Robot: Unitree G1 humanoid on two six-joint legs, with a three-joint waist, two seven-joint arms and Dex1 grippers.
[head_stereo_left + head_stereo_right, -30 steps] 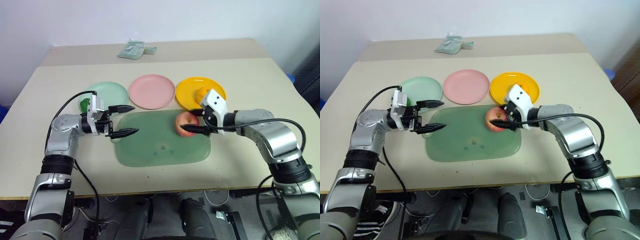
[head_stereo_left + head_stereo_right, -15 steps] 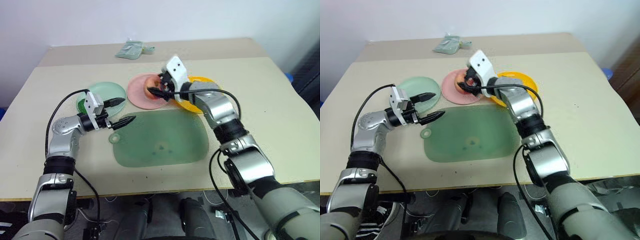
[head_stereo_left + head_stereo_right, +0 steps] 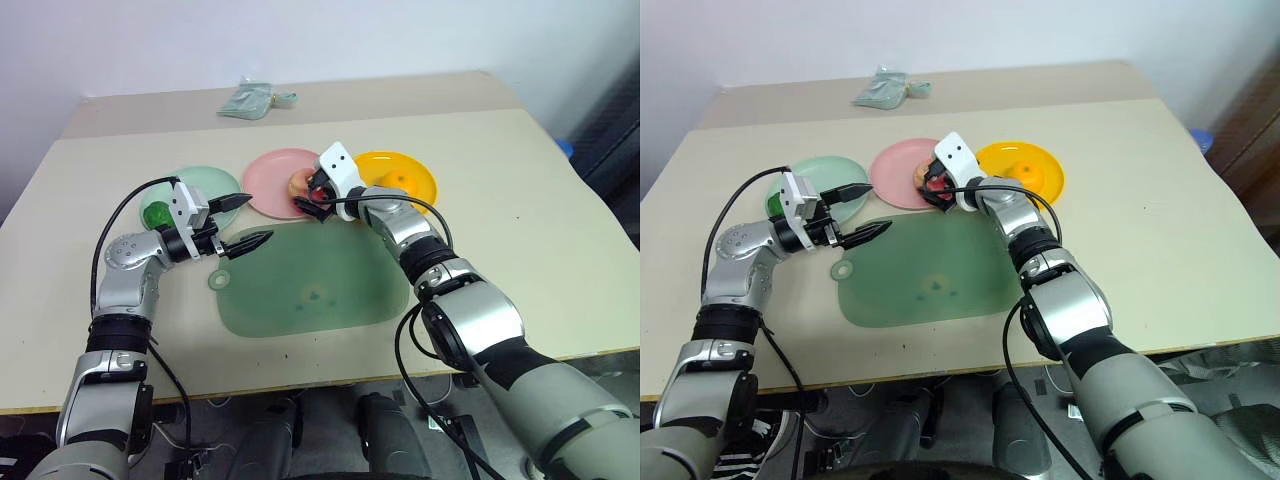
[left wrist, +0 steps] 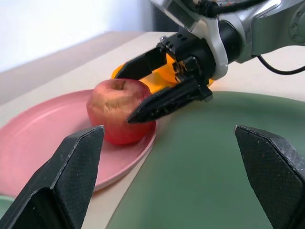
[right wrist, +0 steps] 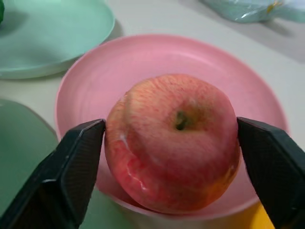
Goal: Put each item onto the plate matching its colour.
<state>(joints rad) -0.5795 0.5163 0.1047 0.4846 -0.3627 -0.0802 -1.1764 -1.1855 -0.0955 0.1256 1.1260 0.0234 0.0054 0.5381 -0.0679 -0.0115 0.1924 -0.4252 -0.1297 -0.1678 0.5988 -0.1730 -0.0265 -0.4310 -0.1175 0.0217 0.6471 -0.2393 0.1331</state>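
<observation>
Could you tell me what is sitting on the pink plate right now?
The apple sits on the pink plate, between the open right gripper fingers. The plate beneath it is mostly bare.

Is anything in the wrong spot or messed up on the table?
Nothing stands out. The apple sits on the pink plate, the orange on the yellow plate, the green fruit on the mint plate.

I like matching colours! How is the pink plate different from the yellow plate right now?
The pink plate holds a red-pink apple; the yellow plate holds a small orange. The right tool sits open around the apple on the pink plate, while no tool is at the yellow plate. The pink plate is the middle of the row; the yellow plate is at its right end. Both are round and look the same size.
</observation>
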